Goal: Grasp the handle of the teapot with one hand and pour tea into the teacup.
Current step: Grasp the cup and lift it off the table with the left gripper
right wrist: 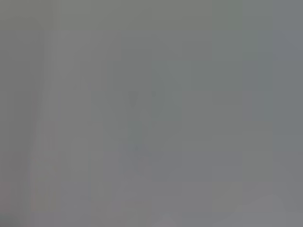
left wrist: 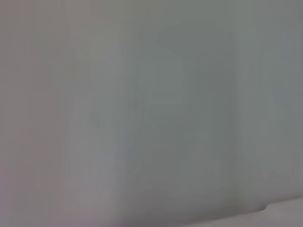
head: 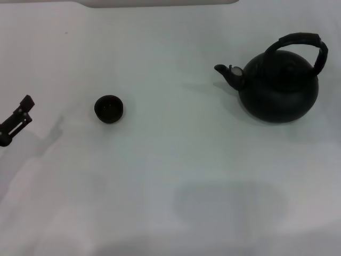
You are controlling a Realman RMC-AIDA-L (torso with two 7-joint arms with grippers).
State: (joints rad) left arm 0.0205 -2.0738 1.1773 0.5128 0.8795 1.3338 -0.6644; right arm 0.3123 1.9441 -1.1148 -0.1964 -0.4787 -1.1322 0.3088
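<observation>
Handle (head: 298, 40) should be taken at its top (teapot (head: 278, 88) untouched, well apart from teacup (head: 108, 109)); left gripper (head: 16, 121) jaws cannot be judged.

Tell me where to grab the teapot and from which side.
Grip the handle at the top of its arch, coming from above. It stands upright over the teapot, with open space beneath, and the spout already points toward the teacup.

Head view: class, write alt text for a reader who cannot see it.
A large black teapot with an arched handle stands on a white table at the robot's right, spout pointing toward a tiny dark teacup standing apart on the left. The left gripper shows at the left edge, touching nothing.
</observation>
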